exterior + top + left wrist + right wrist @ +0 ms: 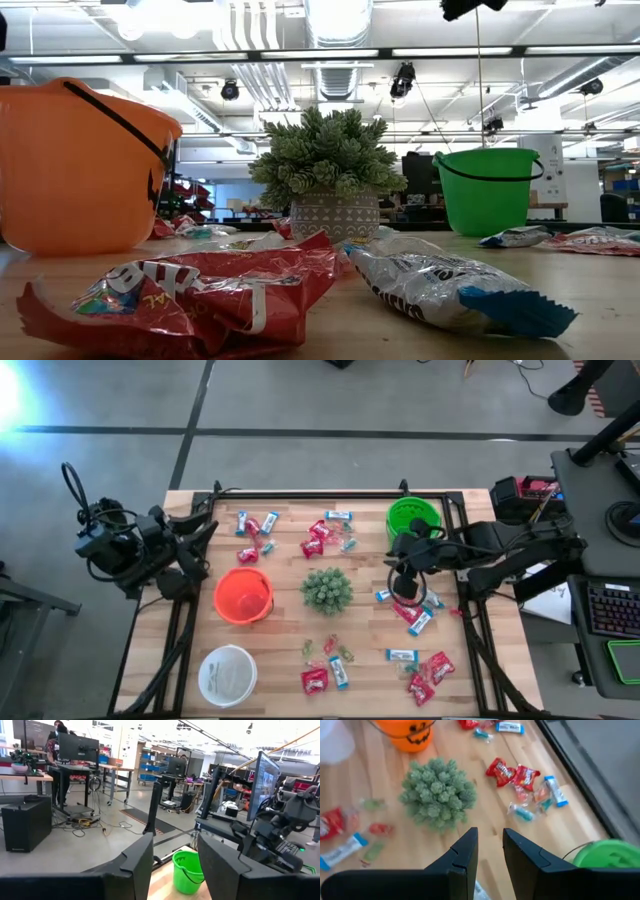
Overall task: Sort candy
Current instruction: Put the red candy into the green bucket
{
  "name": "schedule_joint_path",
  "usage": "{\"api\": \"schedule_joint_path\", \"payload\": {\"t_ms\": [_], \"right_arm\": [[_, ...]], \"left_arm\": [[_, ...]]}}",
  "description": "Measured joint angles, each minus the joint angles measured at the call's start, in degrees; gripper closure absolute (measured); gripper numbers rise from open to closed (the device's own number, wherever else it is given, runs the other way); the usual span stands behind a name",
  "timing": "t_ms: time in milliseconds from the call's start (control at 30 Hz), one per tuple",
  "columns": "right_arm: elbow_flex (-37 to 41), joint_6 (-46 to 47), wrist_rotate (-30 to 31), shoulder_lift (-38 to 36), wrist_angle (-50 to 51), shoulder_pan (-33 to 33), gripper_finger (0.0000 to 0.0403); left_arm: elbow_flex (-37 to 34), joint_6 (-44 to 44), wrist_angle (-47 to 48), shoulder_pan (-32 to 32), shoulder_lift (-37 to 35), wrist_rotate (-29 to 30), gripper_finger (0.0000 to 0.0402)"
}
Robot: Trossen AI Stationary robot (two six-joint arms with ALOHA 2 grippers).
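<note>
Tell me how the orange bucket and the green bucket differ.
The orange bucket stands left of the spiky plant, near the table's middle; the green bucket stands at the far edge on the right side. The orange bucket carries a black jack-o'-lantern face, seen in the right wrist view; no such face shows on the green bucket. The right hand hangs close by the green bucket, farther from the orange bucket. Both stand upright with dark wire handles.

Past the left gripper (174, 870), whose two dark fingers (131, 865) stand apart with nothing between them, a green bucket (187, 871) sits on the wooden table (162, 887). Beyond are monitors (264, 782), desks and floor cables.
</note>
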State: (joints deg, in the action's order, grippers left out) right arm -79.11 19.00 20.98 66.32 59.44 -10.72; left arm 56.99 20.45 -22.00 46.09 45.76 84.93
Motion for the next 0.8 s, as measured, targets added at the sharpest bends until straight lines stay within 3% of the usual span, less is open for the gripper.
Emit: {"api": "schedule_joint_path", "payload": {"t_ms": [533,800], "right_arm": [[0.00,0.92,-0.13,0.11,-2.29,0.19,0.0319],[0.00,1.67,-9.35,0.24,-2.77,0.26,0.0319]], "left_arm": [[0.00,1.85,0.15,0.00,1.30,0.02,0.0263],[0.75,1.33,0.15,0.00,1.01,0.02,0.0263]]}}
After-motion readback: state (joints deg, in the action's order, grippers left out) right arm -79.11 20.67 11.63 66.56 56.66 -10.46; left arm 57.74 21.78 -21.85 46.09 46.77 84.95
